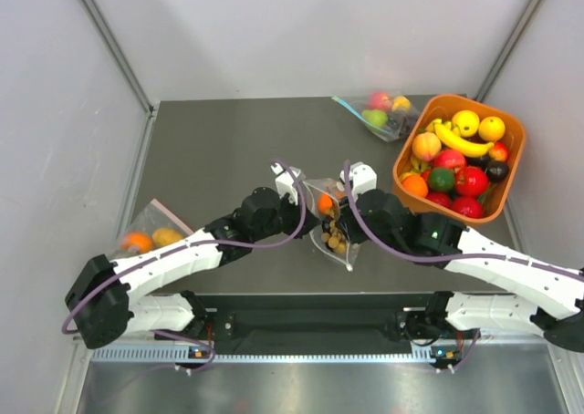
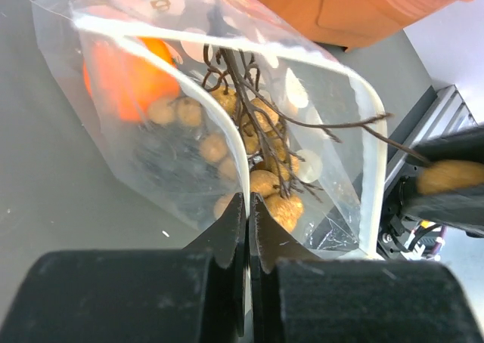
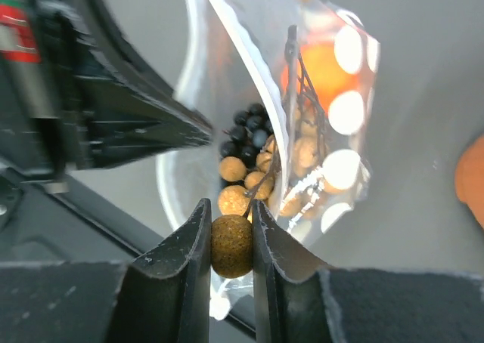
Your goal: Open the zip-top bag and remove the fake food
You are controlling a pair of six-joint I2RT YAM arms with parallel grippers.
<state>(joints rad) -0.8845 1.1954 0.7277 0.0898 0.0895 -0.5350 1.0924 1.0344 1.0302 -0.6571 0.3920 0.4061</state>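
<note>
The zip-top bag (image 1: pixel 334 221) stands open mid-surface. Left claw (image 2: pixel 247 204) clenches its rim; right claw (image 3: pixel 231 216) grasps one berry of the berry bunch (image 3: pixel 234 200) at the mouth. Bunch and orange ball (image 2: pixel 125 72) lie inside: removal outstanding.

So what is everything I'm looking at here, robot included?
zip-top bag: one, clear with white dots, mid-table, mouth open
orange ball: one, orange, inside that bag
tan berries: one bunch on dark twigs, inside that bag
dark berries: small cluster, black, inside that bag
bin: one, orange, table's right side
toy fruit: a heap, red, yellow, orange, green, in the bin
back bag: one, clear with blue strip, far edge, holds red, green and yellow pieces
side bag: one, clear with pink edge, left edge, holds orange pieces
table: one, dark grey
left gripper: black, shut on the zip-top bag's rim
right gripper: black, shut on one tan berry
</note>
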